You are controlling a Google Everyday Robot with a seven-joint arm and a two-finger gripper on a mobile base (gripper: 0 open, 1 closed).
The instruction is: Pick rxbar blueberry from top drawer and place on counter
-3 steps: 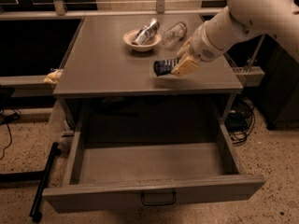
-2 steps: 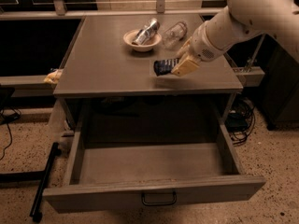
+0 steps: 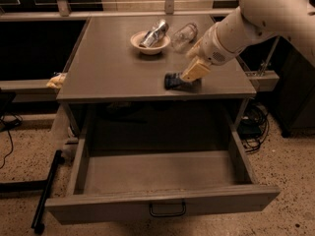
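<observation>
The rxbar blueberry, a dark flat bar, lies on the counter near its front right edge. My gripper is right at the bar's right end, low over the counter, with its tan fingers touching or just over the bar. The top drawer is pulled fully open below the counter, its flat bottom bare, with a dark handle on its front.
A pale bowl holding a shiny silver can stands at the back of the counter. A clear plastic bottle lies beside it, close behind my arm. A black stand leg lies on the floor at left.
</observation>
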